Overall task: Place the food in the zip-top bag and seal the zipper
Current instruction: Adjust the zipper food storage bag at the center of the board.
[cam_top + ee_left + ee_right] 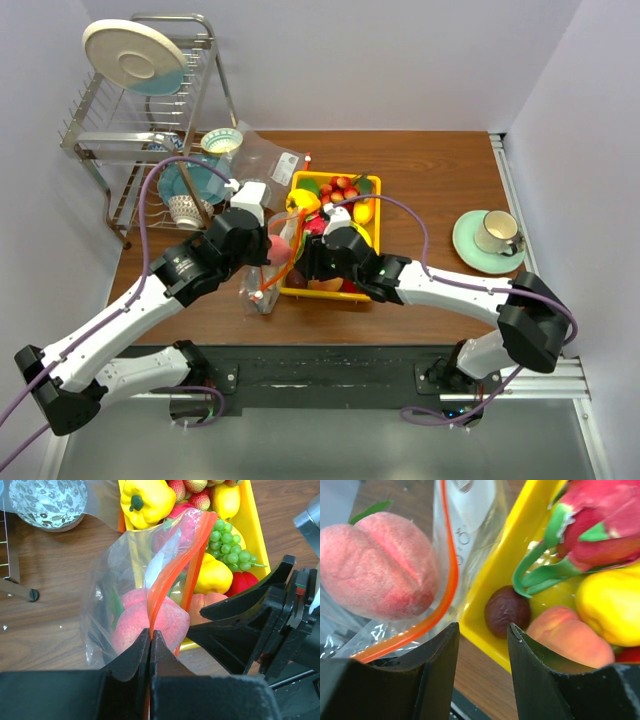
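Note:
The crinkled clear zip-top bag (115,580) stands against the left side of the yellow tray (257,535), its mouth gaping. A pink peach (145,622) lies inside the bag. My left gripper (150,632) is shut on the orange-red zipper (170,575) partway along the left edge of the bag's mouth. My right gripper (484,630) is open with nothing between its fingers. It hovers over the tray's near rim (495,575), just right of the bag. More food fills the tray: a yellow pepper (147,500), green grapes (227,545), a dragon fruit (600,525), a dark plum (507,611) and a peach (570,635).
A wire dish rack (130,120) with plates and bowls stands at the back left. A second, flatter clear bag (265,160) lies left of the tray's back left corner. A cup on a green saucer (490,238) sits at the right. Both arms crowd the tray's near left corner.

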